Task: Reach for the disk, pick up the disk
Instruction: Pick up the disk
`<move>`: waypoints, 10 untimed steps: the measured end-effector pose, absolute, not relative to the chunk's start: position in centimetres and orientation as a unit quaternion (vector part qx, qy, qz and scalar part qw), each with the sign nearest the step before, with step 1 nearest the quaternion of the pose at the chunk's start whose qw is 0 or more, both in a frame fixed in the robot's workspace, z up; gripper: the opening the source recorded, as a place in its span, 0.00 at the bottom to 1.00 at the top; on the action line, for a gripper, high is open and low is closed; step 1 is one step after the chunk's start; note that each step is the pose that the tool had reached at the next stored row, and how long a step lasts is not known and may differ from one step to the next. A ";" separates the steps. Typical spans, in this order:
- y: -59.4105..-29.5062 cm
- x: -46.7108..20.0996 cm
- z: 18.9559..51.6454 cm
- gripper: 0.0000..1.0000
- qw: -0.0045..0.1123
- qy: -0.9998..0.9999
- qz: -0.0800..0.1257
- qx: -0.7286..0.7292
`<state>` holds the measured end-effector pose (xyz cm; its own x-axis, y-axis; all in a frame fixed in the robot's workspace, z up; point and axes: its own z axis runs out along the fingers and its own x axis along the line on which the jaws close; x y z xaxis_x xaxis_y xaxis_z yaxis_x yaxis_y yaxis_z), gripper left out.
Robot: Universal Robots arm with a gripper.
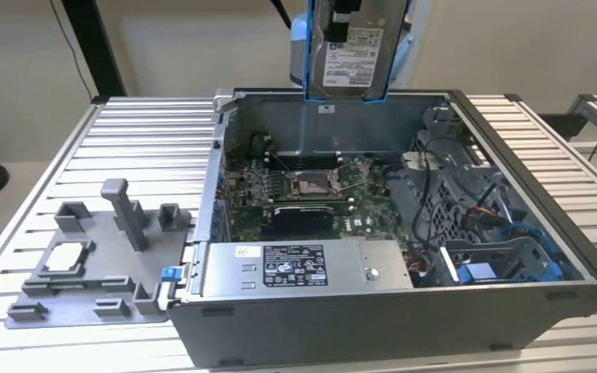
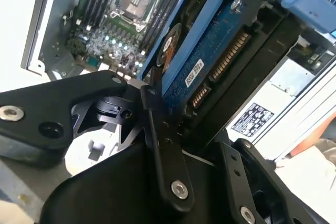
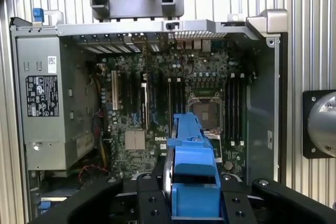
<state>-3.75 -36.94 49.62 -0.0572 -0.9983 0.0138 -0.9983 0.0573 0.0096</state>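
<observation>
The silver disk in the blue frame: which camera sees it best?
Exterior view: the silver-grey metal disk shows its white label. Second wrist view shows its circuit-board underside; first wrist view, its blue edge.

robot lab workbench: opened computer case (image 1: 382,318) on slatted aluminium table (image 1: 143,140), grey fixture tray (image 1: 91,294) beside.

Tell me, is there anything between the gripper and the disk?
Nothing visible. In the first wrist view the gripper is shut on the disk; in the exterior view it hangs above the open computer case.
</observation>
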 end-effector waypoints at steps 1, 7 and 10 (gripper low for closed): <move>-36.9 -3.5 49.6 0.00 0.008 -0.727 0.001 0.687; -36.9 -2.1 49.6 0.00 0.008 -0.727 0.001 0.687; -36.9 -1.4 49.6 0.00 0.009 -0.727 0.001 0.687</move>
<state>-1.39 -36.94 49.62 -0.0572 -0.9983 0.0139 -0.9983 0.0573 0.0102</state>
